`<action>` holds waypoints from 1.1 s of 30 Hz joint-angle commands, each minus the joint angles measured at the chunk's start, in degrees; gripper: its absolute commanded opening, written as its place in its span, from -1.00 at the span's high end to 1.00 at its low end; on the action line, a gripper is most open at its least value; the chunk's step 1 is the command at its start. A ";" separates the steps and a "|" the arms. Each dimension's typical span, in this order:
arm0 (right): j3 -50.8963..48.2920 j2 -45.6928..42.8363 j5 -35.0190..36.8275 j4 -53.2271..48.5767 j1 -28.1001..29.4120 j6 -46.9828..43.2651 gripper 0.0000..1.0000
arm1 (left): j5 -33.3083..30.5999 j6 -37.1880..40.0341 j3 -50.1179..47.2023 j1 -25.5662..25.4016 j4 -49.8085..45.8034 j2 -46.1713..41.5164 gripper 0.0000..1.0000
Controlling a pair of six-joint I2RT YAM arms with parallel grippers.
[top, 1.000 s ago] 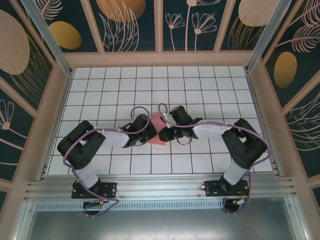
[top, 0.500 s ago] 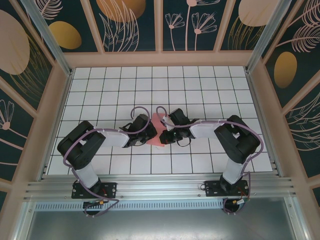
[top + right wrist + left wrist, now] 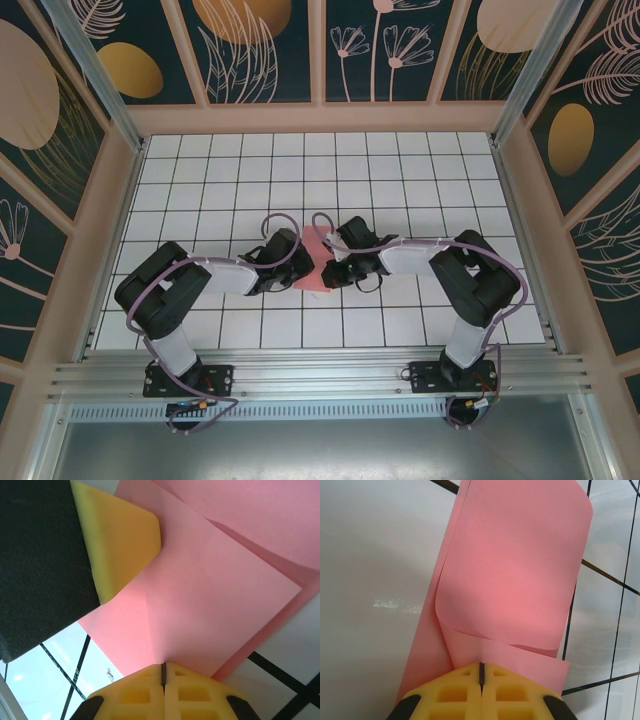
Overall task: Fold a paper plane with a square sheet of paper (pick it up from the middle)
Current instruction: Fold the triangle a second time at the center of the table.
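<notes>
Pressing folded square sheet of paper at middle of surface; left pincer, right pincer both pressed together, tips on sheet; risking skewed crease or tear from sideways drag against curled flap.

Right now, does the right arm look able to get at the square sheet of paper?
Likely yes: the right fingers, shut, touch the square sheet of paper at its edge. The left fingers are on the sheet too, right beside them.
</notes>
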 commanded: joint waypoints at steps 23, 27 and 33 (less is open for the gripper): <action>3.05 -2.38 -3.36 -4.16 1.50 -0.43 1.00 | -0.60 0.39 -1.23 0.33 -4.21 2.95 1.00; 2.60 0.12 -2.46 -4.05 0.75 -0.60 1.00 | -0.47 0.40 -1.30 0.30 -3.99 2.93 1.00; -1.78 2.15 -3.45 -2.73 -0.54 0.34 1.00 | -0.73 0.49 -1.58 0.31 -4.18 2.89 1.00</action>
